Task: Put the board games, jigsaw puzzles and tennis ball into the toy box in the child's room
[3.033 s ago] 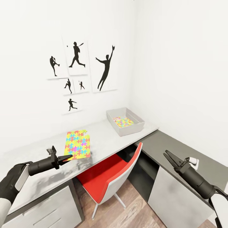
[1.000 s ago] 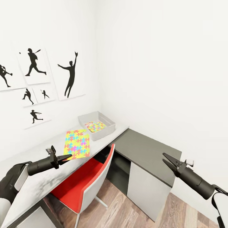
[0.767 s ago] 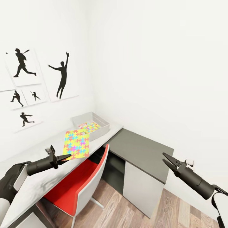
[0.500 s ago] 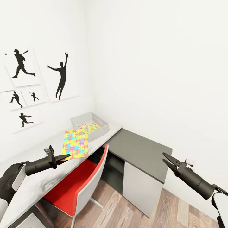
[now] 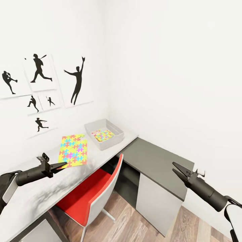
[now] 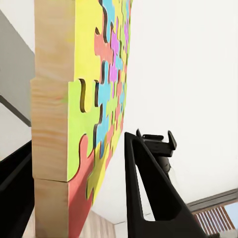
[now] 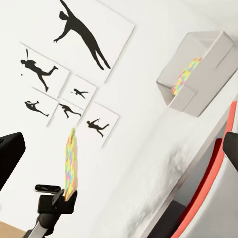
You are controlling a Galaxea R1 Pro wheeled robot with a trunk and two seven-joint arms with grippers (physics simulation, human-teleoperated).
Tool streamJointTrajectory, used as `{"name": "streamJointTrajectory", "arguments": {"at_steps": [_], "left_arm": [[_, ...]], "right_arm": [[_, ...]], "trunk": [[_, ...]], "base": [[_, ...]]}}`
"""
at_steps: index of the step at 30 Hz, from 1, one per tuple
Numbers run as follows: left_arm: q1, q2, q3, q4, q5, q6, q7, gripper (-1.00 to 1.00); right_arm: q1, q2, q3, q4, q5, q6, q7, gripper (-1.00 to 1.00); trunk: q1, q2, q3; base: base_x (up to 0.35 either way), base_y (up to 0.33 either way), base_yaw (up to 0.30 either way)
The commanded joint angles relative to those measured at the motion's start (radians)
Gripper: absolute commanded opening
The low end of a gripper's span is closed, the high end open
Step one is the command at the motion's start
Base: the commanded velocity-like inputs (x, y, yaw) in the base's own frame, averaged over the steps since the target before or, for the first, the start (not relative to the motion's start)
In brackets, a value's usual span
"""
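While our left arm reaches out low over the near end of the table (image 5: 50,191), our left gripper (image 5: 59,165) pinches the near edge of a jigsaw puzzle (image 5: 73,150) and holds it up in the air, tilted, above the tabletop. From the left wrist camera we see the thick puzzle (image 6: 79,114) between the two dark fingers (image 6: 146,193), one on each side of it.

Our right arm sticks out lower down, past the dark grey cabinet (image 5: 158,161), and points forward. Our right gripper (image 5: 177,169) holds nothing, and its two pointy tips are spread wide.

At the far end of the table, near the corner of the room, sits the toy box (image 5: 104,133). A second puzzle (image 5: 103,135) lies flat inside it (bright colours, like the one we hold).

A red chair (image 5: 90,195) with a white back is tucked at the table's front edge. Black pictures of ball players (image 5: 40,69) hang on the white wall above the table. The floor (image 5: 134,228) is brown wood.
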Motion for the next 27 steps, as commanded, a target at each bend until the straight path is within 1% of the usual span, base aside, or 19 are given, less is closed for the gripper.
{"name": "streamJointTrajectory", "arguments": {"at_steps": [1,19,23,27], "left_arm": [[-0.001,0.001,0.001,0.0,0.001,0.01,-0.005,-1.0],[0.001,0.001,0.003,0.0,0.004,0.001,-0.007,-1.0],[0.001,0.001,0.003,0.001,0.007,-0.009,-0.008,-1.0],[0.001,0.001,0.003,0.001,0.008,-0.01,-0.008,-1.0]], "right_arm": [[-0.001,0.0,0.001,0.0,0.002,0.006,0.003,1.0],[-0.001,0.0,-0.003,-0.001,0.006,0.006,0.003,1.0],[-0.001,0.0,-0.001,-0.003,0.006,0.006,0.003,1.0],[-0.001,0.0,-0.002,-0.004,0.006,0.006,0.003,1.0]], "trunk": [[0.001,-0.002,-0.002],[0.001,-0.002,-0.002],[0.001,-0.002,-0.001],[0.001,-0.002,0.001]], "base": [[0.261,0.0,0.007],[0.306,0.0,0.002],[0.235,0.0,0.177],[0.077,0.0,0.166]]}}
